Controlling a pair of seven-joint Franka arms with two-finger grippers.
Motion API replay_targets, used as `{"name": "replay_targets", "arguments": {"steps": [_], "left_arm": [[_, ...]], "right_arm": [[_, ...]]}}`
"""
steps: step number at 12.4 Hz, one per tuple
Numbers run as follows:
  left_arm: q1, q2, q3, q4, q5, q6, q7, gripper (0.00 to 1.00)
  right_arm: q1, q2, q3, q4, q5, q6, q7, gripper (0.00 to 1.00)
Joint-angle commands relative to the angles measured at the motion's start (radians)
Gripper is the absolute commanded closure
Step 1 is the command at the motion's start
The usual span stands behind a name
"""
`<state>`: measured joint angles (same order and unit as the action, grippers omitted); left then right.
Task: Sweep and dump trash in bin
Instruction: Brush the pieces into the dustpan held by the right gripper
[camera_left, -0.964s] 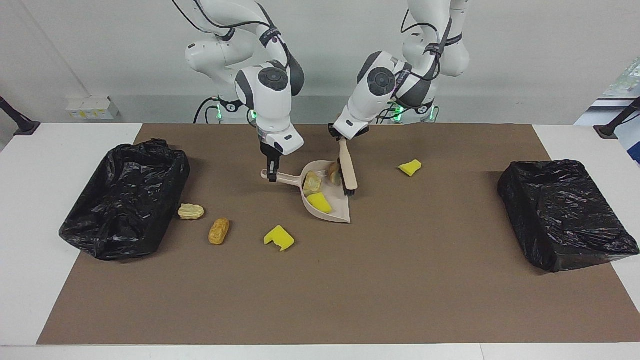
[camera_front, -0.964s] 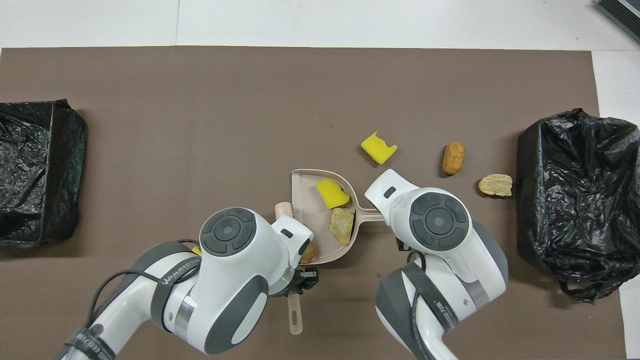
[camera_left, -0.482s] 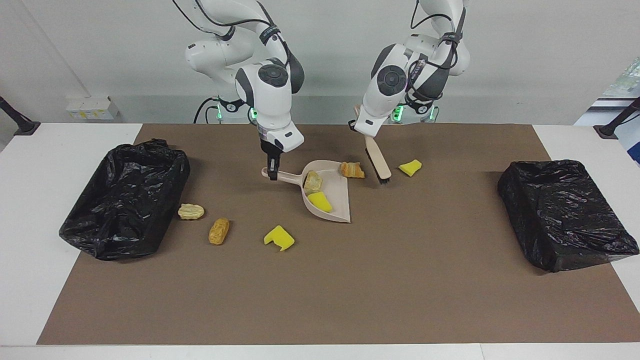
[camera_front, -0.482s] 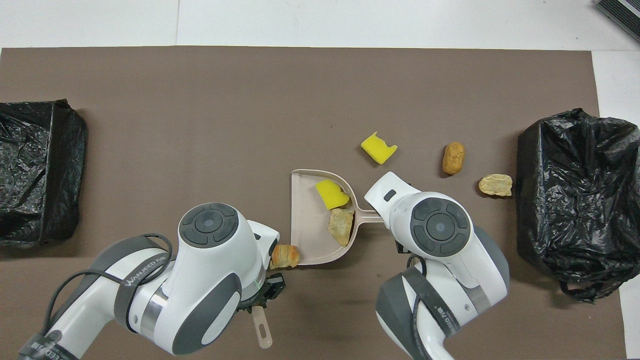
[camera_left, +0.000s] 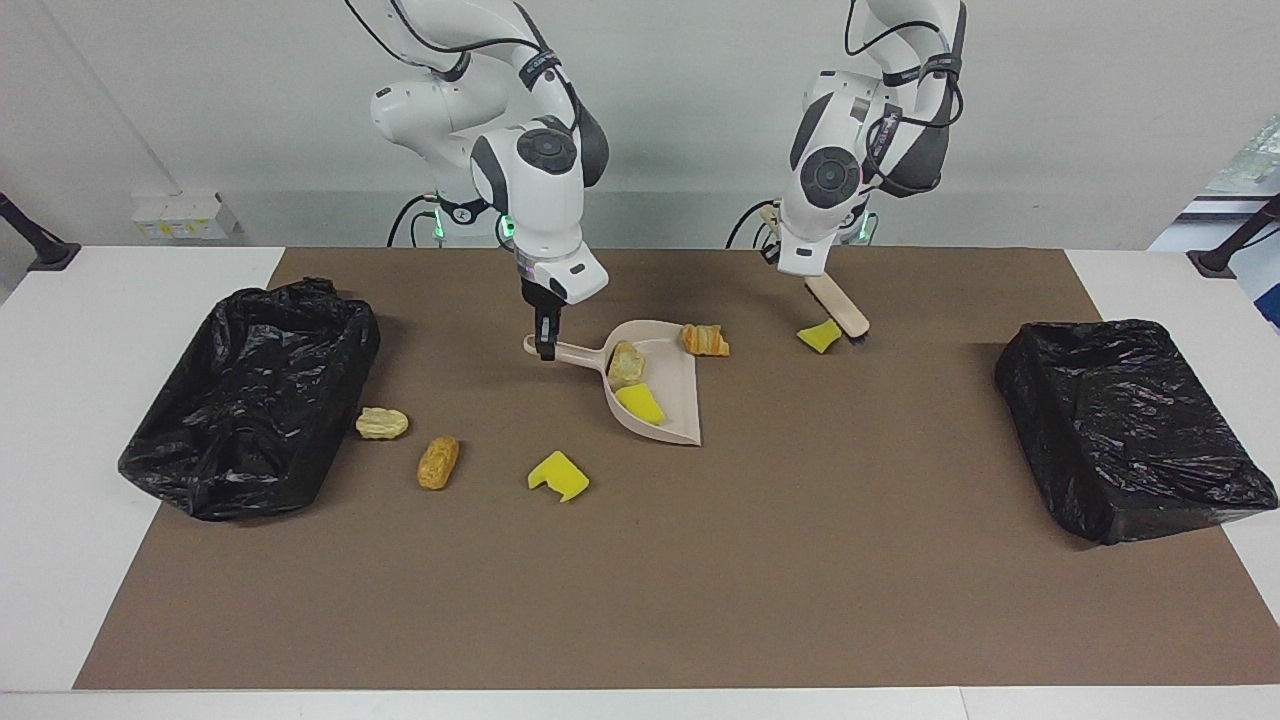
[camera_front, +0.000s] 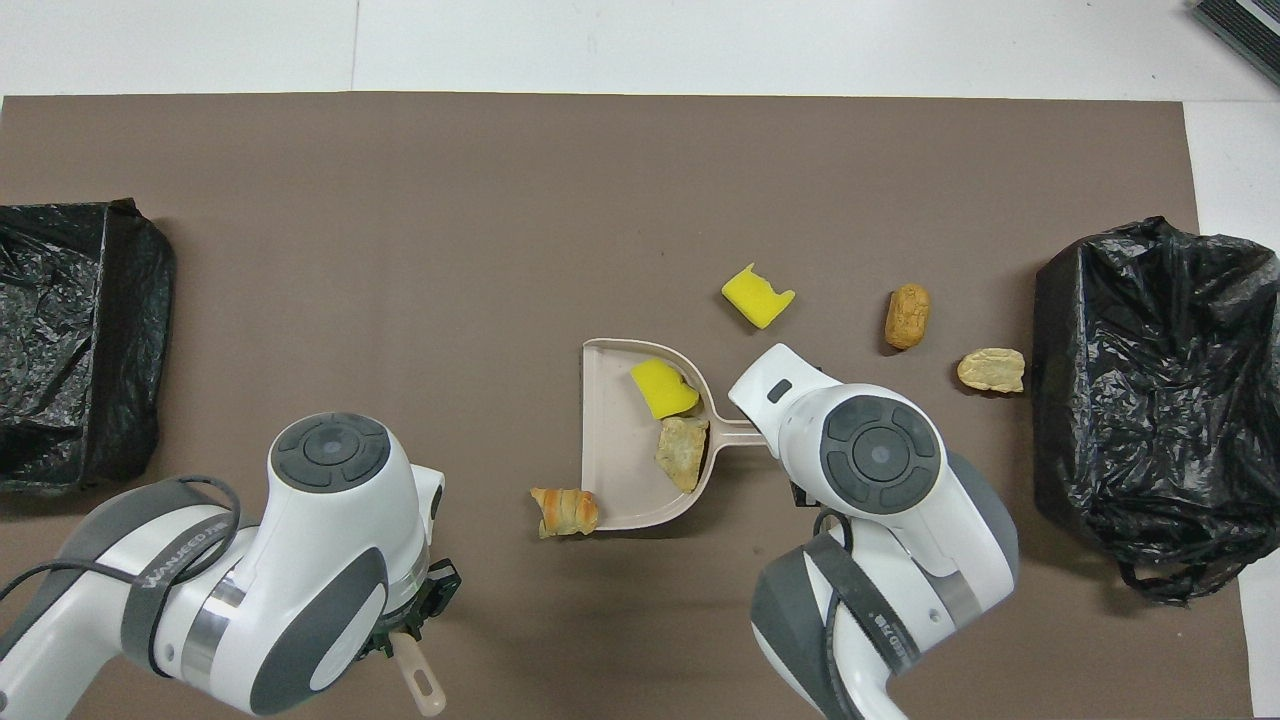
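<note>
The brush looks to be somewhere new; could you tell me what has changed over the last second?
The left claw carried the brush from the dustpan toward the left arm's end, beside a yellow sponge chunk. An orange bread lump now sits at the pan's edge. The right claw still holds the dustpan handle; other trash unmoved.

Mat (camera_left: 700, 560): plain brown, on a white table (camera_left: 80, 420). Bin liners: glossy black on both the bin (camera_left: 250, 400) at the right arm's end and the bin (camera_left: 1130, 430) at the left arm's end. Dustpan (camera_left: 675, 400): plain beige. Brush (camera_left: 838, 306): beige back, dark bristles. Arms: white shells, grey joints.

Trash colours:
- sponge chunk (camera_left: 639, 404) in the dustpan: yellow;
- lump (camera_left: 625, 364) in the dustpan: tan;
- croissant-like lump (camera_left: 705, 340): orange-brown, ridged;
- notched sponge (camera_left: 558, 476): yellow;
- sponge (camera_left: 820, 335) beside the brush: yellow;
- oblong lump (camera_left: 438, 462): orange;
- lump (camera_left: 382, 423): pale tan.
</note>
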<state>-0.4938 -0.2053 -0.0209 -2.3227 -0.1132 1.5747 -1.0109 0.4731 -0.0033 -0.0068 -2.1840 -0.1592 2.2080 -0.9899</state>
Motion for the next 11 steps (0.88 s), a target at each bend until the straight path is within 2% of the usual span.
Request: {"name": "replay_targets", "arguments": {"steps": [1, 5, 7, 9, 11], "left_arm": [[0.035, -0.115, -0.011, -0.134, 0.02, 0.028, -0.025, 1.0], [0.052, -0.111, -0.011, -0.187, 0.021, 0.083, 0.03, 1.0], [0.038, -0.08, -0.016, -0.187, 0.018, 0.184, 0.09, 1.0], [-0.037, -0.037, -0.016, -0.195, 0.006, 0.284, 0.1, 1.0], [-0.081, 0.018, -0.016, -0.17, -0.058, 0.428, 0.109, 1.0]], "right_arm": [[-0.002, -0.023, 0.007, -0.028, 0.012, 0.024, 0.017, 1.0], [-0.002, -0.023, 0.007, -0.028, 0.012, 0.025, 0.011, 1.0], [-0.002, -0.023, 0.007, -0.028, 0.012, 0.027, 0.002, 1.0], [0.001, -0.018, 0.005, -0.03, 0.012, 0.026, 0.008, 1.0], [0.012, -0.018, 0.005, -0.03, 0.012, 0.026, 0.013, 1.0]]}}
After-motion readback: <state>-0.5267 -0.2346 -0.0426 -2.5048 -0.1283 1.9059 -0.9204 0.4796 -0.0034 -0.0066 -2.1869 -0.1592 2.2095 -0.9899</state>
